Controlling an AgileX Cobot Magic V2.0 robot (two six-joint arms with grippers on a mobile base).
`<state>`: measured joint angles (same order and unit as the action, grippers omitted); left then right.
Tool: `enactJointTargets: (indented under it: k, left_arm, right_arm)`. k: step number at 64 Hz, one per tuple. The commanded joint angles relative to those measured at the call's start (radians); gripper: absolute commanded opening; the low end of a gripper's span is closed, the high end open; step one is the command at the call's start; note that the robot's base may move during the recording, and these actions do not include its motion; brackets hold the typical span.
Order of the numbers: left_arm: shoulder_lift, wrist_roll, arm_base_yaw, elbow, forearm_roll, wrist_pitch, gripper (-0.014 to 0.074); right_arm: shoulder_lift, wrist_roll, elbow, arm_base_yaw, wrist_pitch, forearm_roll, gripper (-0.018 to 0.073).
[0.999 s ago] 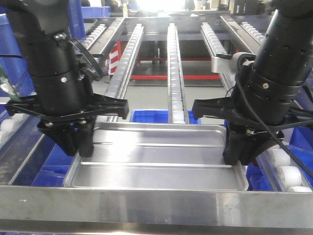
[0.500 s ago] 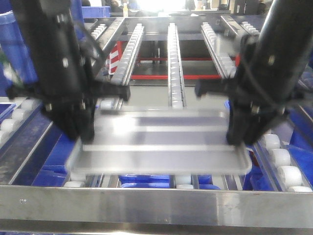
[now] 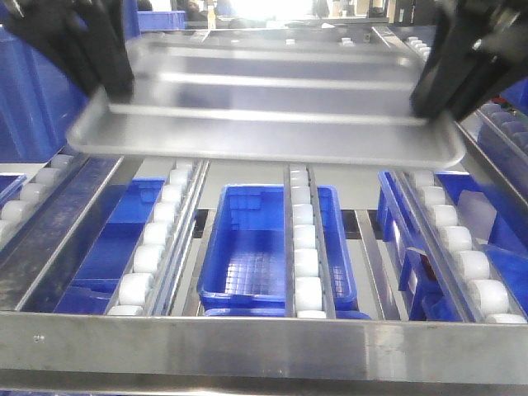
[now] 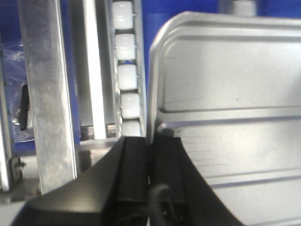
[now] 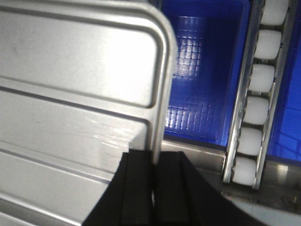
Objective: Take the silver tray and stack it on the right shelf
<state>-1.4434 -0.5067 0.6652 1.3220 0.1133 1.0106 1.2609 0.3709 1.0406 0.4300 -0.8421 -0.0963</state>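
The silver tray hangs in the air across the top of the front view, held level by its two short ends. My left gripper is shut on its left rim, and the left wrist view shows the black fingers pinching that rim. My right gripper is shut on the right rim, seen clamped in the right wrist view. The tray's ridged floor is bare. Below it run the right shelf's white roller rails and stainless front bar.
Blue plastic bins sit under the roller rails, with more blue crates at the left and right. Steel frame rails run beside the rollers. Further roller lanes flank the tray's right end.
Both grippers have lifted the tray off the rollers near the front bar and carried it upward. The bins below are now uncovered.
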Motion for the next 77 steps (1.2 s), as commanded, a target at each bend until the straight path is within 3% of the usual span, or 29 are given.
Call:
enactJointTargets:
  k: [1,19,77]
  left_arm:
    - [0.102,0.002,0.013,0.032,0.088,0.058,-0.0093]
    - [0.159,0.002,0.094,0.032,0.088,0.093,-0.0093]
    - [0.151,0.007,0.094,0.032,0.089,0.135,-0.0093]
  right_arm:
    - [-0.070,-0.020,0.028,-0.008,-0.063,0.067,0.0057]
    - [-0.116,-0.020,0.028,-0.008,-0.080,0.067,0.0057]
    - [-0.116,-0.020,0.028,-0.008,-0.098,0.067,0.0057]
